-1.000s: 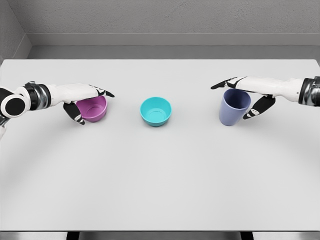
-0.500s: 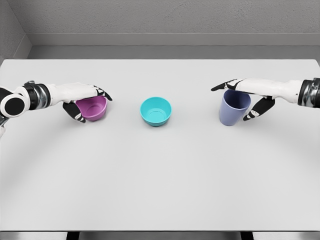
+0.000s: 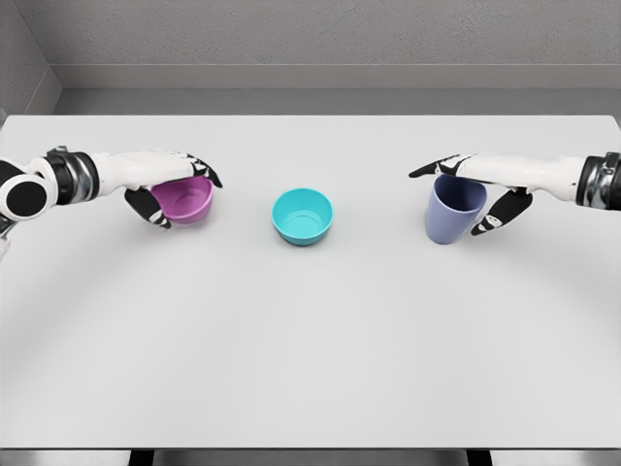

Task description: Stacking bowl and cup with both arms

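From my seat I count three containers on the worktop (image 3: 310, 330): two bowls and one cup, strung out in a row from left to right and well apart from one another.

The purple bowl (image 3: 184, 201) is at the left. Its opening faces up and slightly toward me, and I see nothing inside it. The left robot hand (image 3: 167, 186) is grasping it: the fingers (image 3: 199, 171) lie across the far rim and the thumb curls under the near left side. The bowl looks tipped a little, and I cannot tell whether its base is touching the worktop or just clear of it.

The teal bowl (image 3: 303, 216) sits upright in the middle, between the other two, with neither hand near it. Its inside shows only its own colour, so it holds nothing.

The blue cup (image 3: 454, 208) stands upright at the right, mouth open to the top, and the part of the interior I can see is bare. The right robot hand (image 3: 477, 189) is around it: the fingers stretch over the far side of the rim, the thumb (image 3: 497, 216) hangs down beside the cup's right wall. I cannot tell whether the thumb presses the wall, so I cannot call it a firm grip. The cup's foot rests on the worktop.

Both white forearms come in level from the picture's sides, one per side.
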`<act>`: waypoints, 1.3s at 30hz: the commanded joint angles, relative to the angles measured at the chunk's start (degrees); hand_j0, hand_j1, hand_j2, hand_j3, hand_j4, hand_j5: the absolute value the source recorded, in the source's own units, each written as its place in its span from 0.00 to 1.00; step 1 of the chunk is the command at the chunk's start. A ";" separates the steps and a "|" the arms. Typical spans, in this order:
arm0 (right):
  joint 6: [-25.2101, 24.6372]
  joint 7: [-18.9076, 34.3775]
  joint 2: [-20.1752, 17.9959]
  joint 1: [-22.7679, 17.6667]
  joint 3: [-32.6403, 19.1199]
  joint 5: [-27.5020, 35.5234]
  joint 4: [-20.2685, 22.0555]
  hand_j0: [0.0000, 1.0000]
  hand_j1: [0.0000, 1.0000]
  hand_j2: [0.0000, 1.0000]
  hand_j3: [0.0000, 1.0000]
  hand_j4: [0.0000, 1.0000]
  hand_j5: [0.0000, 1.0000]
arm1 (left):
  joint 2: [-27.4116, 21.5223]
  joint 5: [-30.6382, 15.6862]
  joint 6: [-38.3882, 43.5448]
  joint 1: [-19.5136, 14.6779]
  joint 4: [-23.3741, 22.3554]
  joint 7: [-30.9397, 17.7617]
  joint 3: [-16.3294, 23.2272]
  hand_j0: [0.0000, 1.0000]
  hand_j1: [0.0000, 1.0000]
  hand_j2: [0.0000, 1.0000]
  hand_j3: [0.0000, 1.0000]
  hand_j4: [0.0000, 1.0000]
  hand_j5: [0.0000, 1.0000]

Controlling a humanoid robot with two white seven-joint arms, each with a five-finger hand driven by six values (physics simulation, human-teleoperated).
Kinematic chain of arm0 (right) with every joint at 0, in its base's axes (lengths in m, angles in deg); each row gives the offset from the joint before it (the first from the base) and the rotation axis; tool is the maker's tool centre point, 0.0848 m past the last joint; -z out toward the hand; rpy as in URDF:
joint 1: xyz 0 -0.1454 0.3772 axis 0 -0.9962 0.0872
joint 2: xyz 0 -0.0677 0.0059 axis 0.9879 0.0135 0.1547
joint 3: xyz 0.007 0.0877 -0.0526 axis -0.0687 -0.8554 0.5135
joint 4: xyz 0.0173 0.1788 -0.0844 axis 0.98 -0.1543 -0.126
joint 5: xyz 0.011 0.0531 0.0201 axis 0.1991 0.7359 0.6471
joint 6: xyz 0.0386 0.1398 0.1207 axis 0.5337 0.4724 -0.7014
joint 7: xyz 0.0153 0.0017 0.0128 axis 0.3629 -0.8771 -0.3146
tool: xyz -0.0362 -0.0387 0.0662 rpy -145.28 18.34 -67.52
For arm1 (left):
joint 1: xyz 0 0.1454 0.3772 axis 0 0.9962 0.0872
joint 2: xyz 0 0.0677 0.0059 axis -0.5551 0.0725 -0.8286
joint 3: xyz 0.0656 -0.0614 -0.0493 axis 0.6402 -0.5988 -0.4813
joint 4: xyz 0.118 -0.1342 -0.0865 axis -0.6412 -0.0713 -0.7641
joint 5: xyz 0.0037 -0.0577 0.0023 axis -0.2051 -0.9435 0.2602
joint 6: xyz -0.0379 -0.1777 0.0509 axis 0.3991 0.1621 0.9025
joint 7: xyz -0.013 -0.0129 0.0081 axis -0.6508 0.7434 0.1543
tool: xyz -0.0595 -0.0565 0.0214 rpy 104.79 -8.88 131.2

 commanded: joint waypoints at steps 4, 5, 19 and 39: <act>-0.12 0.06 0.17 0.00 0.13 0.35 -0.80 1.00 1.00 1.00 1.00 1.00 1.00 | 0.01 0.81 0.04 -0.35 1.84 0.04 0.04 0.83 0.83 0.83 0.83 0.83 0.83; -0.12 0.06 0.61 0.00 0.13 0.26 -1.15 1.00 1.00 1.00 1.00 1.00 1.00 | 0.01 0.81 0.04 -0.35 2.10 0.04 0.04 0.83 0.83 0.83 0.83 0.83 0.83; -0.12 0.06 0.87 0.00 0.40 0.17 -1.77 0.70 0.70 0.70 0.70 0.70 0.70 | 2.21 2.05 0.04 -1.67 4.56 0.04 0.04 0.82 0.82 0.82 0.82 0.82 0.82; -0.12 0.15 0.70 1.58 0.49 0.09 -1.59 0.66 0.66 0.66 0.66 0.66 0.66 | 7.39 4.07 0.04 -3.17 6.67 0.04 0.13 0.82 0.82 0.82 0.82 0.82 0.82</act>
